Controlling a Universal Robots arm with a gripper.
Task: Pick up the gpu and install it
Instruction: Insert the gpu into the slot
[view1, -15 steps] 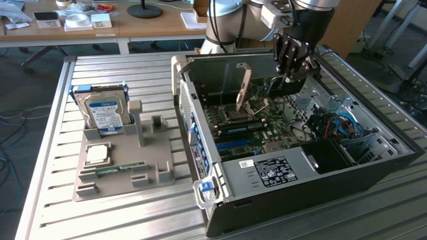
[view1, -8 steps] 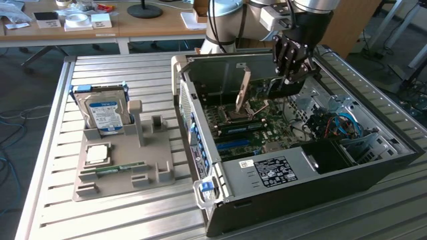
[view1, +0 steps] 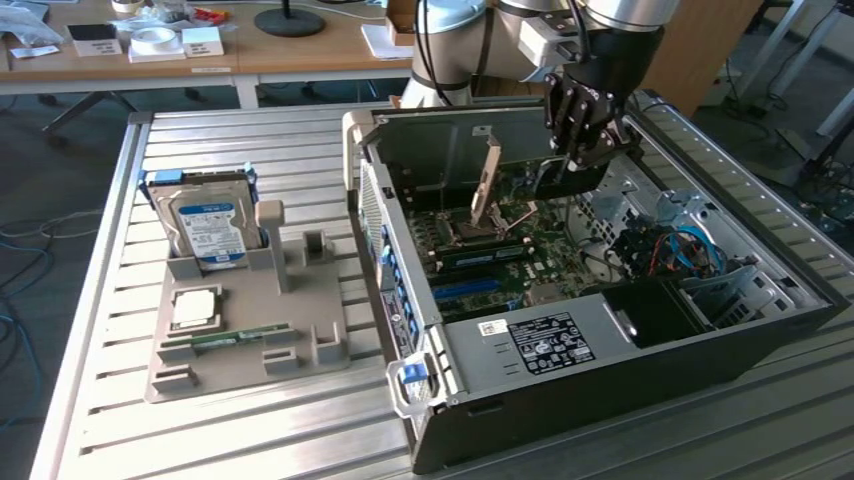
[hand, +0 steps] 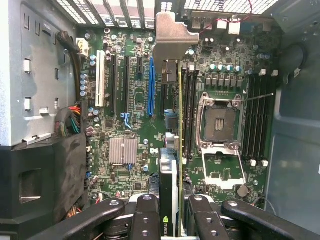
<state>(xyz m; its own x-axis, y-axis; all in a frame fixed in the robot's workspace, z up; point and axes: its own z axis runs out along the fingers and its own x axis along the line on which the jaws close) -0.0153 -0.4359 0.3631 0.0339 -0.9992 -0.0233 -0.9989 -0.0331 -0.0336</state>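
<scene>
between the jaws, pinched from both flat sides, hangs the gpu (hand: 168, 172). jaws clenched on its near edge, card standing on edge, dark board running away from the jaws, silvery bracket (hand: 172, 35) at the far end. exterior view: jaws sit over the open computer case (view1: 601, 400), gpu (view1: 537, 182) down inside the opening, bracket end toward the case's slotted wall. directly beneath the jaws lies the motherboard (hand: 125, 105). long blue slot (hand: 151, 85) runs parallel to the card, just beside it. cannot tell whether the card's lower edge touches the board or any slot. on the card's other side from the blue slot: black memory slots, then the open cpu socket (hand: 219, 122) in its metal frame. small finned heatsink (hand: 123, 151) near the end of the blue slot closer to the jaws. elsewhere in the case, away from the jaws, a power supply with a black label (view1: 541, 340). well apart from the jaws, toward the exterior view's left, a grey holder (view1: 247, 305) rests on the slatted metal table (view1: 267, 140). on it: hard drive (view1: 207, 225) standing upright, blue-white label; square silver chip (view1: 196, 308) lying flat; narrow green memory stick (view1: 227, 338) lying along a groove.
</scene>
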